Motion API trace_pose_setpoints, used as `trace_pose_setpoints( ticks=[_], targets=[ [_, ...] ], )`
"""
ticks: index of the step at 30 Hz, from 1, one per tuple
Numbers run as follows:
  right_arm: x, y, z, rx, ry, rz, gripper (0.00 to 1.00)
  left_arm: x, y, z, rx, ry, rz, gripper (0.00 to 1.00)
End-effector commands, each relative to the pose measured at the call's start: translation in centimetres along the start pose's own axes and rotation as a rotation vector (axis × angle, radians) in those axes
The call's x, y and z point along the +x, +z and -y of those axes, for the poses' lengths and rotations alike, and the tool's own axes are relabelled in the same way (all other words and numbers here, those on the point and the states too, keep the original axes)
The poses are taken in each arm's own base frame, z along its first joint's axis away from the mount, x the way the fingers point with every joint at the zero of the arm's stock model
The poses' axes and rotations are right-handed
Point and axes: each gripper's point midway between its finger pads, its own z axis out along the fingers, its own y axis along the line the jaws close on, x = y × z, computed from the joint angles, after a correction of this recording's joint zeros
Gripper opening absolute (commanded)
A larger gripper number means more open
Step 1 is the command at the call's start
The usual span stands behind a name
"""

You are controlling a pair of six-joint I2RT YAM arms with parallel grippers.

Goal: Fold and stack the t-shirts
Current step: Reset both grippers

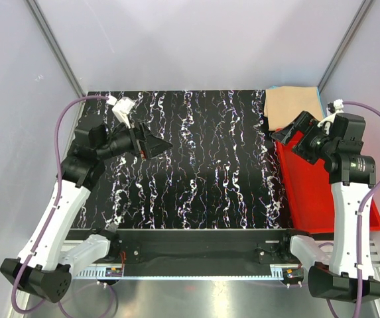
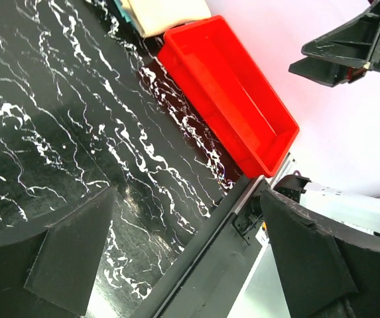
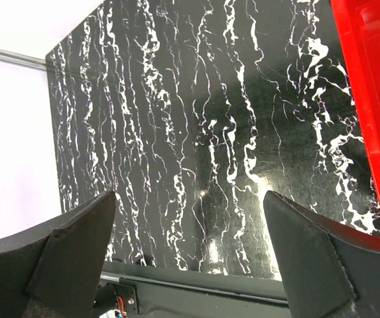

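Taking the red bin (image 1: 309,192) as our landmark, we find the tan t-shirt (image 1: 288,106) folded on the desk (image 1: 203,165) just beyond the bin's far end, in the corner. A thin cyan edge (image 1: 318,99) shows along the side of the shirt away from the open desk. We cannot tell from these views how much cloth lies under the tan one.

The right pincer (image 1: 284,131) hangs over the bin's far end, its tips pointing out toward the open desk, and from above it overlaps the tan shirt's near edge. In its own wrist view the two fingers (image 3: 70,258) stand wide apart with only the marbled desk and its near edge seen between them. It grips nothing and touches nothing.

The left pincer (image 1: 165,144) is well apart from the bin, across the desk on the side opposite it, and it points back toward the bin. Its wrist view shows both fingers (image 2: 77,258) spread wide, with the desk's near edge and the bin's near end between them. It holds nothing, and we see no contact with the cloth or the desk.
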Motion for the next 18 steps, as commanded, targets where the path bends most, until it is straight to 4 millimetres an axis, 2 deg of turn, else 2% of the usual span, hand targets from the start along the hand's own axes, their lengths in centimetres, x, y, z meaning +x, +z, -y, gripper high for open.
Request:
trace_pose_setpoints(
  ticks=[1, 18],
  targets=[
    [-1.0, -0.9, -1.7, -0.064, -0.011, 0.054, 1.0, -1.3, -0.7, 1.4, 0.035, 0.072, 0.034, 0.99],
    [-0.5, -2.1, -2.1, -0.087, -0.017, 0.074, 1.0, -1.4, -1.1, 1.9, 0.04, 0.066, 0.052, 0.99]
  ],
)
